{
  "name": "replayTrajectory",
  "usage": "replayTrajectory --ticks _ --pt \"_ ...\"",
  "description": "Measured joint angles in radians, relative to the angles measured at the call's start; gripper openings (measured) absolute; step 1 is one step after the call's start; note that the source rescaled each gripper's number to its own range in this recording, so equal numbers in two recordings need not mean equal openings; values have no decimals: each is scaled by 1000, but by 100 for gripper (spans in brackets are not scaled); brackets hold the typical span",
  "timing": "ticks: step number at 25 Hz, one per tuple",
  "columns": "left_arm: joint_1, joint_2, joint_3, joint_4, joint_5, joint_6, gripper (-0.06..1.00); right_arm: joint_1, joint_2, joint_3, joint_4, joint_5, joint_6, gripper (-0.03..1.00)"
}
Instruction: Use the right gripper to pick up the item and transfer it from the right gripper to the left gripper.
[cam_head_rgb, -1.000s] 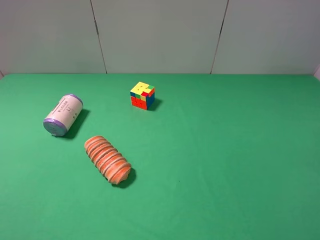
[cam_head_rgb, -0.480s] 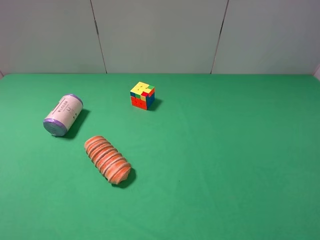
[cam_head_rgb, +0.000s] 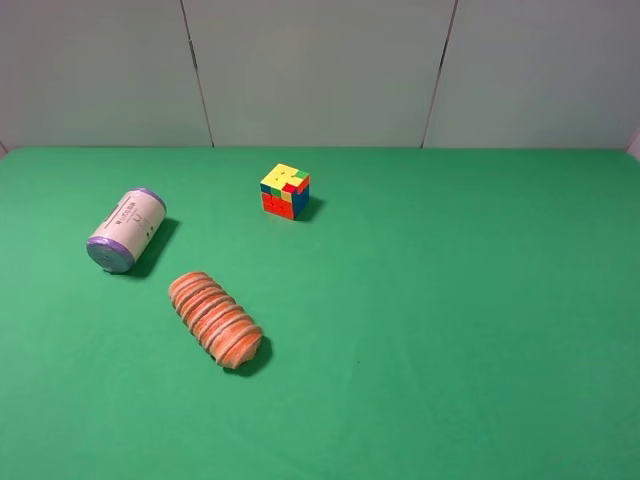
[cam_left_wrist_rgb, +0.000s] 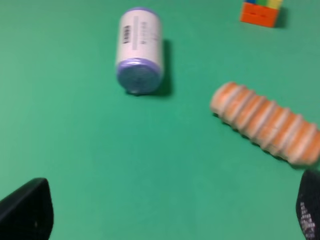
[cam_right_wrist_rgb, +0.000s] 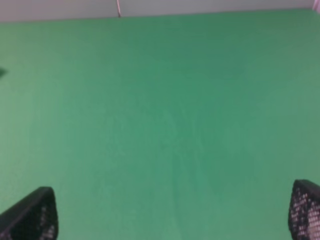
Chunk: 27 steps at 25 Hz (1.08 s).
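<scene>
The item, a cream-white can with purple ends (cam_head_rgb: 127, 230), lies on its side on the green table at the left. It also shows in the left wrist view (cam_left_wrist_rgb: 139, 49), well ahead of my left gripper (cam_left_wrist_rgb: 170, 212), whose two black fingertips (cam_left_wrist_rgb: 27, 210) stand wide apart at the frame's lower corners with nothing between them. My right gripper (cam_right_wrist_rgb: 170, 212) is open too, its black fingertips (cam_right_wrist_rgb: 30, 215) far apart over bare green cloth; the can is out of that view. Neither gripper shows in the exterior high view.
A ribbed orange roll (cam_head_rgb: 215, 320) lies in front and to the right of the can, also in the left wrist view (cam_left_wrist_rgb: 265, 124). A multicoloured puzzle cube (cam_head_rgb: 285, 190) stands farther back, mid-table. A pale panelled wall (cam_head_rgb: 320, 70) bounds the table's far edge.
</scene>
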Motion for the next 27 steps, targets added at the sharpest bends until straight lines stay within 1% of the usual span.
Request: replayTrajectory --ticks 3,6,27 --pt "76 0 0 0 0 0 92 0 0 0 0 0 0 100" --pt "109 0 0 0 0 0 92 0 0 0 0 0 0 100" --pt "112 0 0 0 0 0 91 0 0 0 0 0 0 100"
